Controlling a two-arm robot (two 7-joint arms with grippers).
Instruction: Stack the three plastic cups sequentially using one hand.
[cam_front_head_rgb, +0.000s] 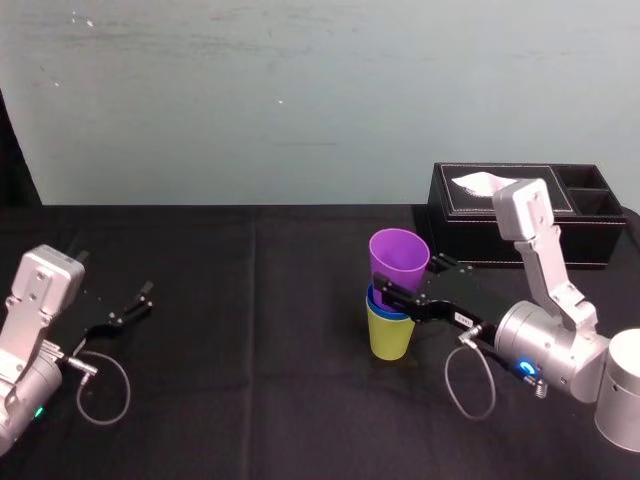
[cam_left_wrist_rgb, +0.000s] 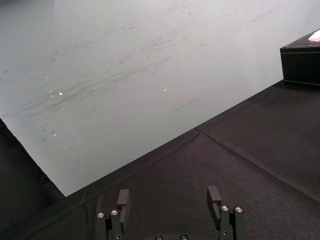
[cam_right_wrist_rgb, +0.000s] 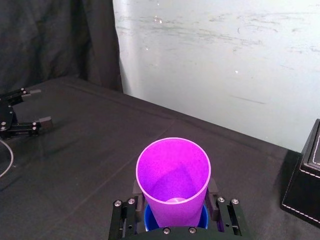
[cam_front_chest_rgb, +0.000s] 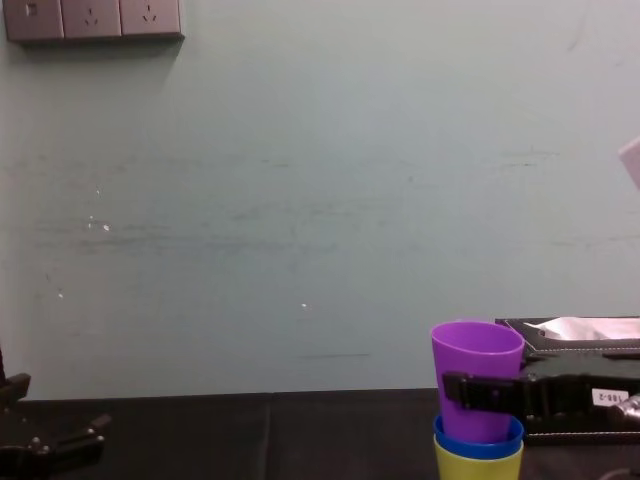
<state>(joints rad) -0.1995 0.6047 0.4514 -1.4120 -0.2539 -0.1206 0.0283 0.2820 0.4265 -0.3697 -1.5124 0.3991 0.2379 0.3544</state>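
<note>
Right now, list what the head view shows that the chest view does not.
Head view, not chest: the grey cable loop by the open left gripper, and the side compartments of the black tissue box. Chest view, not head: the grey wall sockets. Both: the purple tapered plastic cup, gripped by the right gripper, nested in the blue plastic cup inside the lime-yellow plastic cup; the box; the left gripper.

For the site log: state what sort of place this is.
Probably a robot test lab: black-draped table, bare pale wall with sockets, right gripper shut on the purple cup nested in the blue cup, left gripper parked open.
</note>
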